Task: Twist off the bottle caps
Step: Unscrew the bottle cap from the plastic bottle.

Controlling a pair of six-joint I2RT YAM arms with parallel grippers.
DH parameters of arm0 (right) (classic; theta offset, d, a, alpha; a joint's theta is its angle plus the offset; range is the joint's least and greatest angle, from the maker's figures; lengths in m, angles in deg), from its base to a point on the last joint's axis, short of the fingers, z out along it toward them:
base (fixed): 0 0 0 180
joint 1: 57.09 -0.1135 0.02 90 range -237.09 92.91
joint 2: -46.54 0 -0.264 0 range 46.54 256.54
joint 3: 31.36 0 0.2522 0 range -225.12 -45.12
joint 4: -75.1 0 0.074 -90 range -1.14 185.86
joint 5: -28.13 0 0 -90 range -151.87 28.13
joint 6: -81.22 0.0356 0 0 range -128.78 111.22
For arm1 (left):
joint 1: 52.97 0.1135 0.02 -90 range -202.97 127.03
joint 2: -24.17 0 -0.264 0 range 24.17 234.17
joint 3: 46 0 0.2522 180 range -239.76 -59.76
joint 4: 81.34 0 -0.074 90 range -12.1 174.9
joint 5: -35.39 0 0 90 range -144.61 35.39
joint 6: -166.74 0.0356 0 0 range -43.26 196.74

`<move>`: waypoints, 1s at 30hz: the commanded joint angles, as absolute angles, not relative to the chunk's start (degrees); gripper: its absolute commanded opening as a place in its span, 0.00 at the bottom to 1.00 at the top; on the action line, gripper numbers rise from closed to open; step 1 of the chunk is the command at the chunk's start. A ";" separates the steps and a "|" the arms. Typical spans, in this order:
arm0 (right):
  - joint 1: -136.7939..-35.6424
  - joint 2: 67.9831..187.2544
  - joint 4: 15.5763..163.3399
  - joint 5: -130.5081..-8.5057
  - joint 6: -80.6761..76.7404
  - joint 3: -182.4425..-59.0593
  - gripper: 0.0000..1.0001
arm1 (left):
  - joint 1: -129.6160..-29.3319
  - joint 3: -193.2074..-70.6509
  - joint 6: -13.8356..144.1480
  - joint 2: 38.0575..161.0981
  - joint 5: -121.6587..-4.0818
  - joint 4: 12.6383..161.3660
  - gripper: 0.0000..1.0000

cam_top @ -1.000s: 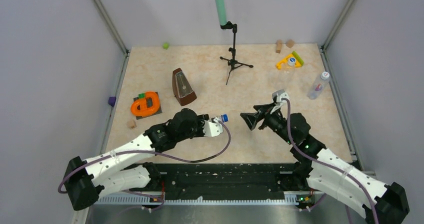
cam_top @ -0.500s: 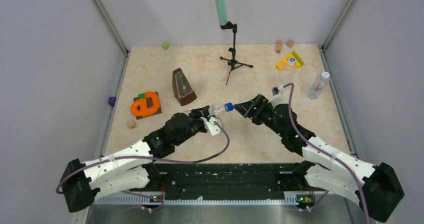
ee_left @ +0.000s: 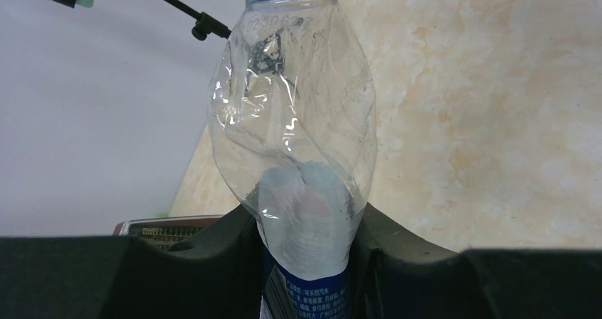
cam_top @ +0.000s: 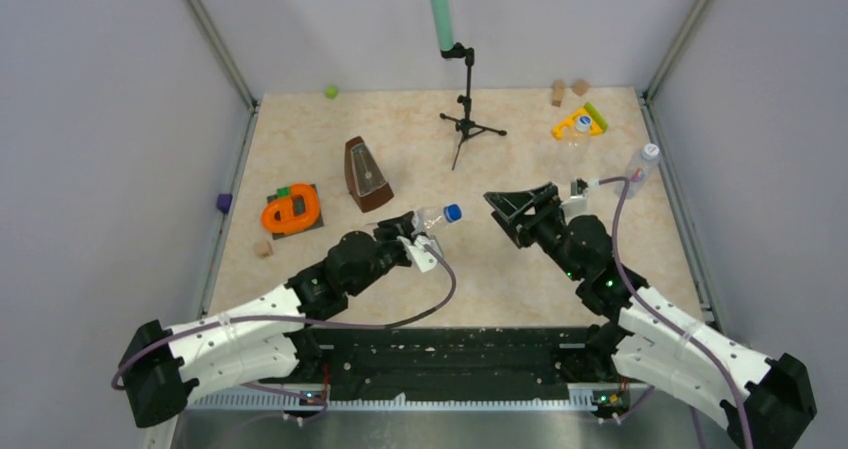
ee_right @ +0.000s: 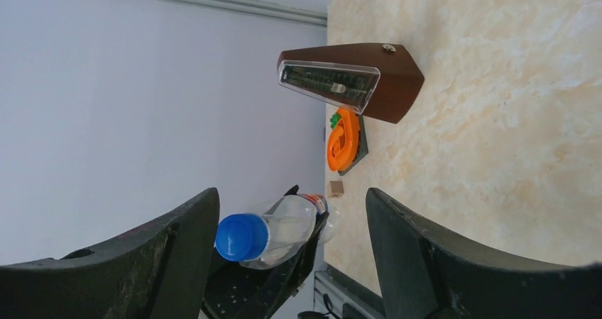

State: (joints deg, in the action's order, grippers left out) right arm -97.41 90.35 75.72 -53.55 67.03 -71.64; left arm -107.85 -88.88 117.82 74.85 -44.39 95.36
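While the left tool [cam_top: 413, 234] clamps a clear bottle [ee_left: 294, 120] by its blue-and-white labelled lower part, the thin walls above the grip show dents and creases. The bottle hangs tilted above the middle of the worktop [cam_top: 300, 139], its dark blue cap [ee_right: 241, 236] screwed on and aimed at the right tool [cam_top: 505, 214], which gapes wide, near the cap but apart from it.

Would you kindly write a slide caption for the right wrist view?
Open right gripper faces the blue cap of a tilted bottle, metronome behind.
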 commanded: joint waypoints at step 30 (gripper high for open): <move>-96.55 101.24 90.08 -79.41 52.44 -89.44 0.52 | -108.06 -90.78 123.15 73.51 -47.30 94.35 0.00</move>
